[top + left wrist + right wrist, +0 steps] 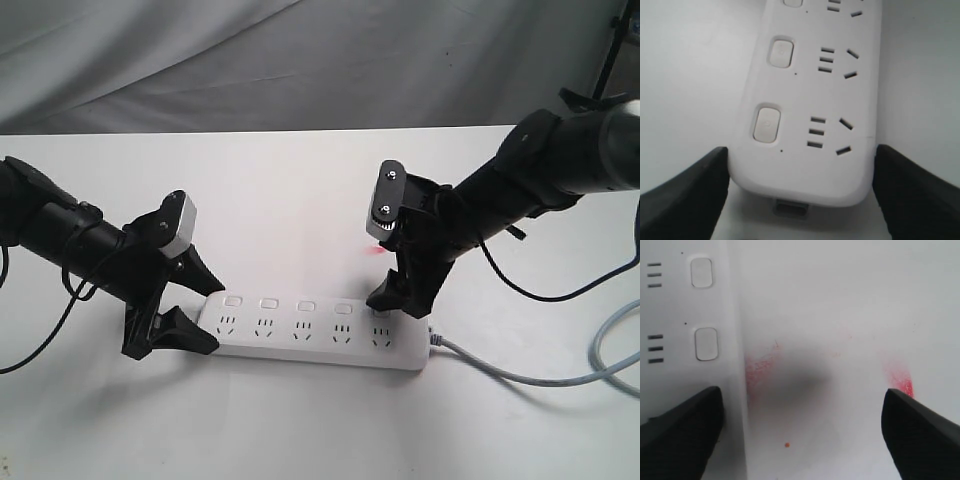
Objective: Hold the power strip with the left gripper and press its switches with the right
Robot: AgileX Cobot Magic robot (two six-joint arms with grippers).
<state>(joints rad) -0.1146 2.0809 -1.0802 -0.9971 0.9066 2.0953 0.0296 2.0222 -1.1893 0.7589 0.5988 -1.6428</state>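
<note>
so the power strip (310, 340) lies flat on the white surface (300, 200). the left end effector (207, 313) is clenched across the end away from the cable (520, 375), likely to stop it sliding. the right end effector (398, 296) is spread wide, one jaw down at the cable end of the switches (306, 305), so a single tip can probably poke.
</note>
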